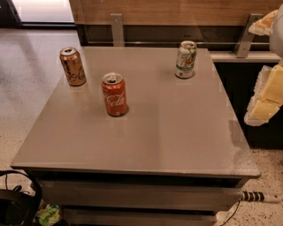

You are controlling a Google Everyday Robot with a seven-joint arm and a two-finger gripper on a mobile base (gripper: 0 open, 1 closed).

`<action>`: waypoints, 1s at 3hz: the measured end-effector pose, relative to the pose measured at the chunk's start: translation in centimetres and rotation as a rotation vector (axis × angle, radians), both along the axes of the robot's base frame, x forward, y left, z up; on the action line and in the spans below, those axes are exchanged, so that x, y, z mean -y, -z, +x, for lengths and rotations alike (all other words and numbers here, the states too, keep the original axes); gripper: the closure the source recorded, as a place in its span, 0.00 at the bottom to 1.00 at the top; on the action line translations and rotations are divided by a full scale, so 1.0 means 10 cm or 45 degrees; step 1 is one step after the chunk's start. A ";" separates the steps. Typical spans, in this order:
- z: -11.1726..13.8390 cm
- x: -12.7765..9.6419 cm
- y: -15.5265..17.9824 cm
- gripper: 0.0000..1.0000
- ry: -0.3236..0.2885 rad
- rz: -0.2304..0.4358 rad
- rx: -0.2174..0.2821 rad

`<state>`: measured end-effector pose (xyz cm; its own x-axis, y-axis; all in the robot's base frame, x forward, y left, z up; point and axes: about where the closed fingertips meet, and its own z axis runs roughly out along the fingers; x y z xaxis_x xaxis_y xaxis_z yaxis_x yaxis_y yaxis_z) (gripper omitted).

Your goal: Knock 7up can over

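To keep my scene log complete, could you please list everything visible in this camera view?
7up can: one, white-silver with green markings, upright at the table's far right.
Coca-Cola can: one, red-orange, upright left of the table's middle.
brown can: one, copper-brown with dark script, upright at the far left.
table: one, grey, fills the middle of the view.
wooden panel: one, brown, behind the table.
striped rod: one, black and white, below the table's front right corner.
gripper: one, pale yellow, at the right edge of the view, apart from every can.
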<state>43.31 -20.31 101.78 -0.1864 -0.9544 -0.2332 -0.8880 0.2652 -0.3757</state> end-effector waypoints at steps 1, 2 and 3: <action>0.03 0.02 -0.03 0.00 0.005 0.011 0.009; 0.14 0.08 -0.10 0.00 0.022 0.051 0.036; 0.65 0.42 -0.17 0.00 0.169 0.308 0.117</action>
<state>49.81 -24.49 103.52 -0.2735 -0.8377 -0.4726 -0.8045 0.4686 -0.3650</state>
